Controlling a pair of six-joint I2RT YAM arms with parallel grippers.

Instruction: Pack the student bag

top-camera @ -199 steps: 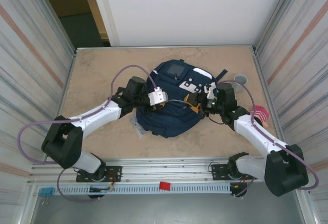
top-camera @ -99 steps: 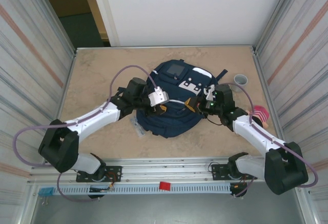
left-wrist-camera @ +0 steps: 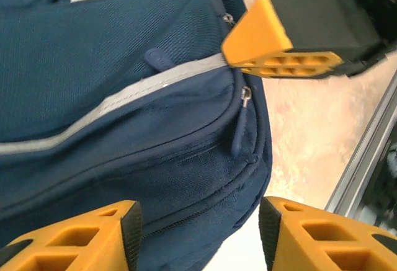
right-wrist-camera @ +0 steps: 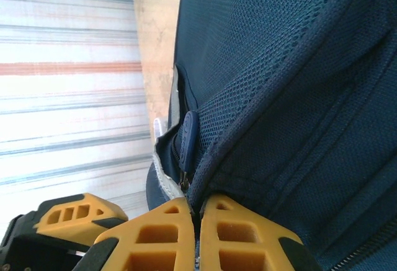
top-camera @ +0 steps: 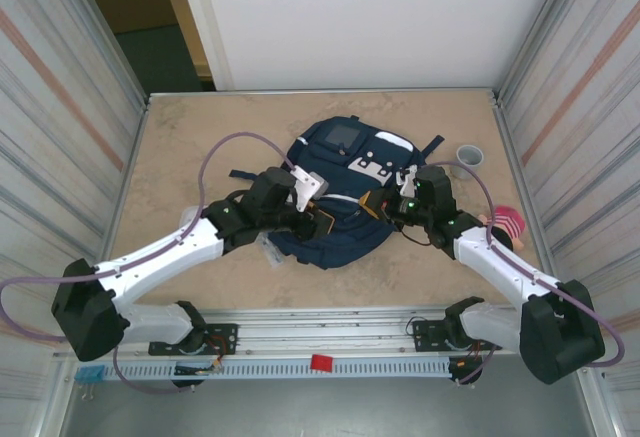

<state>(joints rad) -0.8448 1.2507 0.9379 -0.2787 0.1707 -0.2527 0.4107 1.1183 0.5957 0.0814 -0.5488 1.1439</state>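
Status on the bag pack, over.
Left end effector open over student bag. Right end effector shut, pinching its fabric. Grey cup stands apart, right of bag.

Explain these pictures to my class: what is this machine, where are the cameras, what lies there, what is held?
Two robot arms are bolted at the near edge of the table. One picture looks down from above and behind them; the other two come from cameras on the wrists. A navy student bag lies in the middle, with a small grey cup and a pink striped item to its right. The left tool stands open over the bag. The right tool is shut against the bag's edge; whether it pinches anything is unclear.
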